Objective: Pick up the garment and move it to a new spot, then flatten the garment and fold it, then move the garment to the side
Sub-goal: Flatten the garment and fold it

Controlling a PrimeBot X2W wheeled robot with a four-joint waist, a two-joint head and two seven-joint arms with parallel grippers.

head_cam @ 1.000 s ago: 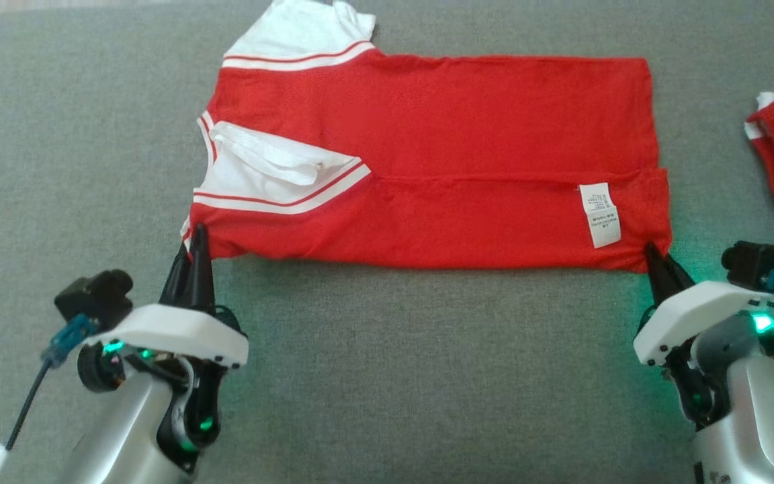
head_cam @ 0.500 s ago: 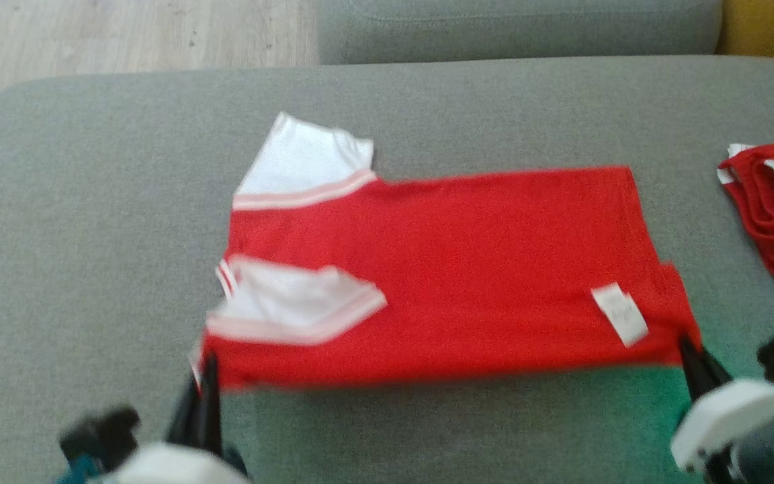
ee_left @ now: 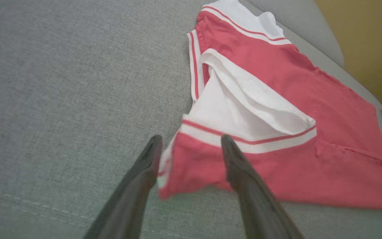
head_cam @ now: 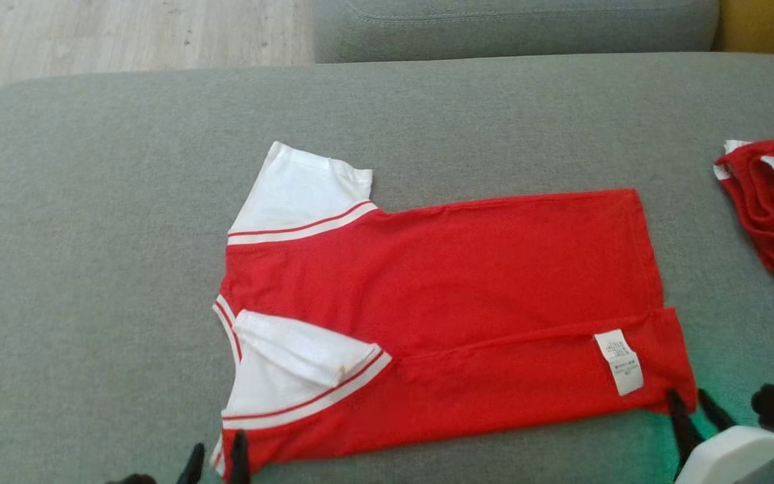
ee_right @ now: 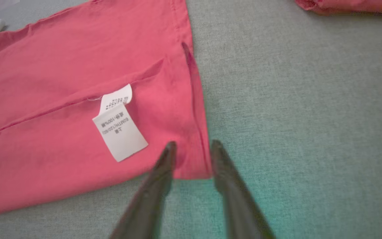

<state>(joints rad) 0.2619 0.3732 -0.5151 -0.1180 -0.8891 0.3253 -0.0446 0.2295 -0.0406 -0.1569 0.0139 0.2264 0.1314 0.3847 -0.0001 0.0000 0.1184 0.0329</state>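
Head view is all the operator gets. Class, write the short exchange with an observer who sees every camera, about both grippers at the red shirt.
Operator: Is the left gripper clamped on the shirt?
Observer: No; its wrist view shows open fingers with the sleeve-side corner between them.
Operator: The right gripper?
Observer: Also open, astride the hem corner beside the label.
Operator: Label legible?
Observer: Yes, its print includes "100%".

Grey sofa (head_cam: pixel 91 202); red cloth (head_cam: pixel 773 208); wood floor (head_cam: pixel 125 33)
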